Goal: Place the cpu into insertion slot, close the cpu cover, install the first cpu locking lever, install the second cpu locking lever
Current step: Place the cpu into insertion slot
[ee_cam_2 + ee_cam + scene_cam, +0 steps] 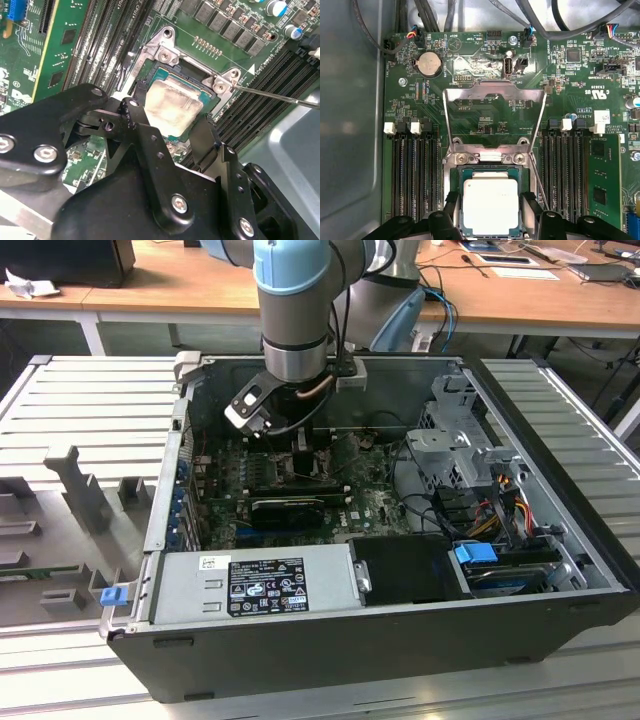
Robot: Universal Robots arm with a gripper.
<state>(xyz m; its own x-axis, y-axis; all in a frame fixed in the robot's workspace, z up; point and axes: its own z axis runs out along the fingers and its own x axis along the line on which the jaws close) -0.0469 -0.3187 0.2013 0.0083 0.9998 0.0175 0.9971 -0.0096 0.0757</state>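
The cpu [491,206], a small silver-topped square chip, lies flat in the black-rimmed insertion slot [526,175] on the green motherboard; it also shows in the second wrist view [172,105]. My gripper [490,207] is low over it, with one black finger [451,202] beside each of two opposite edges, but it is open, not shut on the chip. The cpu cover [495,90], a thin silvery frame with a large cut-out, stands swung open away from the slot. A thin metal locking lever [280,96] sticks out beside the slot. In the exterior view my gripper [303,455] reaches deep into the open computer case.
Rows of black memory slots [415,175] flank the socket on both sides. A coin battery [429,64] and cables lie beyond the open cover. A grey power supply [250,585], a black card [290,505] and a metal drive cage [450,440] crowd the case.
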